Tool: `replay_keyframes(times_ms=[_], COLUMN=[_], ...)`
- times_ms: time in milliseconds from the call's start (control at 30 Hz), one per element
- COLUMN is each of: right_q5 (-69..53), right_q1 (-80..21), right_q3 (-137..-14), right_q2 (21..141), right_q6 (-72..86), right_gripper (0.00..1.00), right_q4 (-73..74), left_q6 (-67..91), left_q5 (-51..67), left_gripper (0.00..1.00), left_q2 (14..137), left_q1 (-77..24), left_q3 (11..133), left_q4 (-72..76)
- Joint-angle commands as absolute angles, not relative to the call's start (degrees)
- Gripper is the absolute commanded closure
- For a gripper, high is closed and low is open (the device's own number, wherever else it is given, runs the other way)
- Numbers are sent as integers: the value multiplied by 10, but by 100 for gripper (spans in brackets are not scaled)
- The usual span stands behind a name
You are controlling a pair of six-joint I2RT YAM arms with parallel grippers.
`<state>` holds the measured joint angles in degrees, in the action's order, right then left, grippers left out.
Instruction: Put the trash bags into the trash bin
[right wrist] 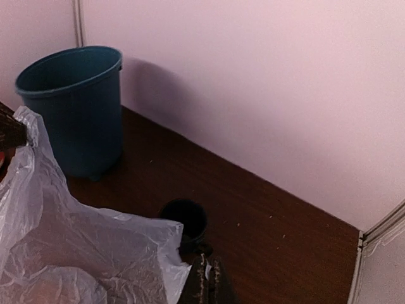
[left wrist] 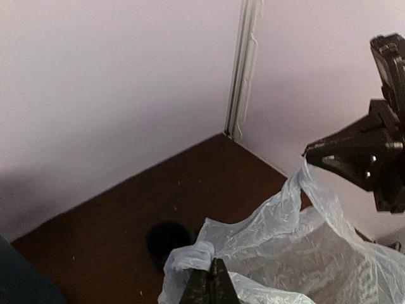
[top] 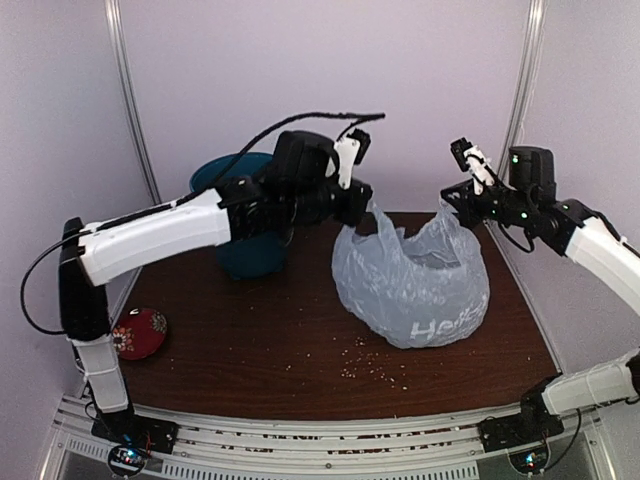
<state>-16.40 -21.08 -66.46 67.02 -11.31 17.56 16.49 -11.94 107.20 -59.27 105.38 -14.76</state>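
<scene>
The trash bag (top: 415, 290), thin pale blue-grey plastic with white lettering, hangs stretched open between my two grippers, its bottom in the air above the brown table. My left gripper (top: 362, 205) is shut on the bag's left top edge; in the left wrist view the bunched plastic (left wrist: 196, 253) sits at its closed tips (left wrist: 212, 278). My right gripper (top: 452, 200) is shut on the right top edge, and a sliver of the bag (right wrist: 76, 247) shows between its tips (right wrist: 207, 272). The teal trash bin (right wrist: 73, 107) stands upright at the back left, partly hidden behind my left arm in the top view (top: 240, 175).
A small dark mug (right wrist: 185, 218) stands on the table behind the bag. A red round object (top: 138, 332) lies at the table's left edge. Crumbs (top: 375, 368) are scattered in front of the bag. Pale walls close in the back and sides.
</scene>
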Motion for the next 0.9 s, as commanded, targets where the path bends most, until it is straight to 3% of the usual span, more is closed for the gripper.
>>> replay_keyframes(times_ms=[0, 67, 133, 300, 467, 533, 633, 733, 867], right_q5=[-74, -83, -96, -183, -319, -322, -251, -170, -347], right_q1=[-188, -183, -183, -182, -183, -183, -183, -183, -183], right_q3=[-803, -845, -889, -981, -1028, -940, -707, -498, -455], right_q2=[743, 746, 729, 666, 632, 597, 537, 511, 454], right_q6=[-67, -73, -86, -112, -140, -153, -183, -221, -315], right_gripper=[100, 100, 100, 100, 100, 100, 100, 100, 100], right_q4=[101, 84, 80, 99, 207, 221, 193, 162, 309], left_q6=[176, 148, 139, 39, -175, -187, -153, -41, -7], left_q5=[-46, -54, -48, -18, -161, -187, -244, -176, -165], left_gripper=[100, 100, 100, 100, 100, 100, 100, 100, 100], left_q2=[1214, 1251, 1227, 1019, 954, 929, 905, 980, 1023], left_q1=[-548, -548, -548, -607, -762, -775, -751, -715, -768], left_q3=[1342, 1478, 1487, 1269, 1226, 1149, 906, 782, 735], left_q4=[-270, -289, -258, -54, -36, -18, 71, 6, -23])
